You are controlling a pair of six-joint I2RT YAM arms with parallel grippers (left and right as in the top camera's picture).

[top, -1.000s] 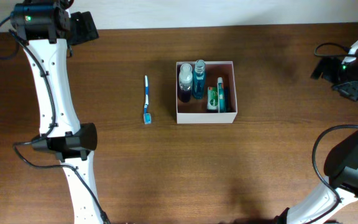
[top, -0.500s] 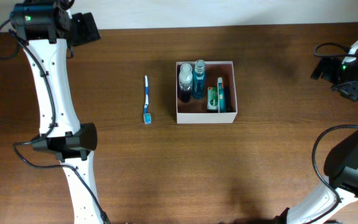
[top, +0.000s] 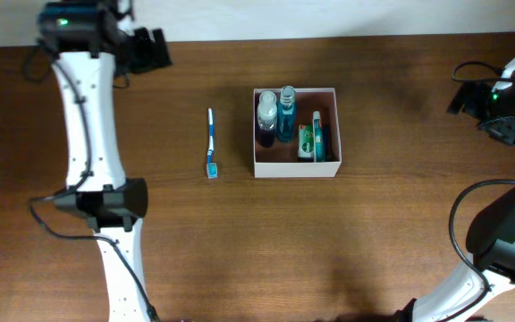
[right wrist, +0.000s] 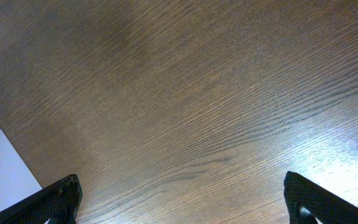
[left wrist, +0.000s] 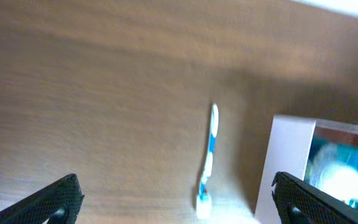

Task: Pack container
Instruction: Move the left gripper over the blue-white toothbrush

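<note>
The container, a square white-walled box with a pinkish-brown inside, sits mid-table holding two bottles, a green packet and a tube. A blue and white toothbrush lies on the table left of it. In the blurred left wrist view the toothbrush and the container's wall show ahead. My left gripper is open and empty at the far left back. My right gripper is open and empty over bare wood at the far right; the container's corner shows at that view's left.
The wooden table ends at a pale wall along the back. Black cables loop by the right arm and the left arm base.
My left arm has swung to the right along the table's back edge, toward the toothbrush. The right arm, the toothbrush and the container have not moved.
</note>
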